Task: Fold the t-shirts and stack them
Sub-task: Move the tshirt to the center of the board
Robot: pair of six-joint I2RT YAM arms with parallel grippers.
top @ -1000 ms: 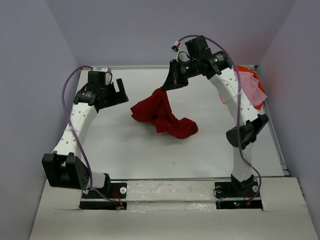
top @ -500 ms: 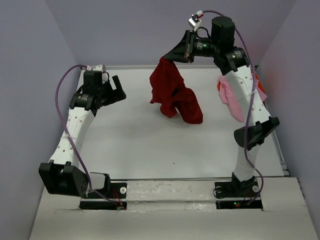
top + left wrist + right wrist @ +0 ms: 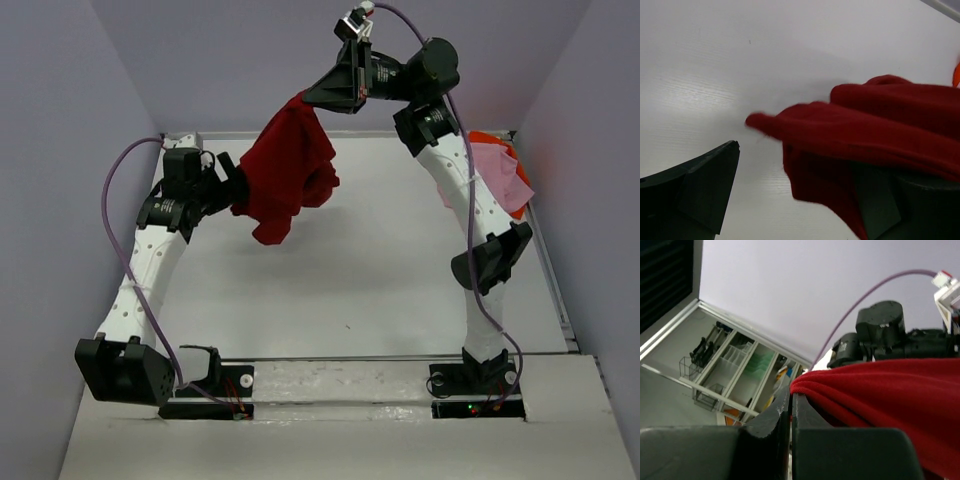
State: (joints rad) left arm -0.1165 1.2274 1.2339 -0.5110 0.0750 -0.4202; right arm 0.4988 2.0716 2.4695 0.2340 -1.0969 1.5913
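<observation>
My right gripper (image 3: pixel 313 97) is raised high over the back of the table and shut on an edge of the dark red t-shirt (image 3: pixel 288 165), which hangs from it clear of the table. In the right wrist view the jaws (image 3: pixel 791 394) pinch a fold of the red cloth (image 3: pixel 890 390). My left gripper (image 3: pixel 233 186) is open at the hanging shirt's lower left side. In the left wrist view the red cloth (image 3: pixel 875 125) hangs between its wide-apart fingers (image 3: pixel 695 190) and hides part of the right one. The light pink t-shirt (image 3: pixel 500 178) lies at the back right, over the bright orange one (image 3: pixel 490 137).
The white table top (image 3: pixel 350 280) lies below the hanging shirt. Purple walls close in the back and both sides. A raised rail (image 3: pixel 555 280) runs along the table's right edge. An orange patch (image 3: pixel 957 75) shows at the right edge of the left wrist view.
My right gripper has lifted the red shirt off the table and swung it up and to the left. My left gripper has barely moved, and the hanging cloth now sits between its fingers.
</observation>
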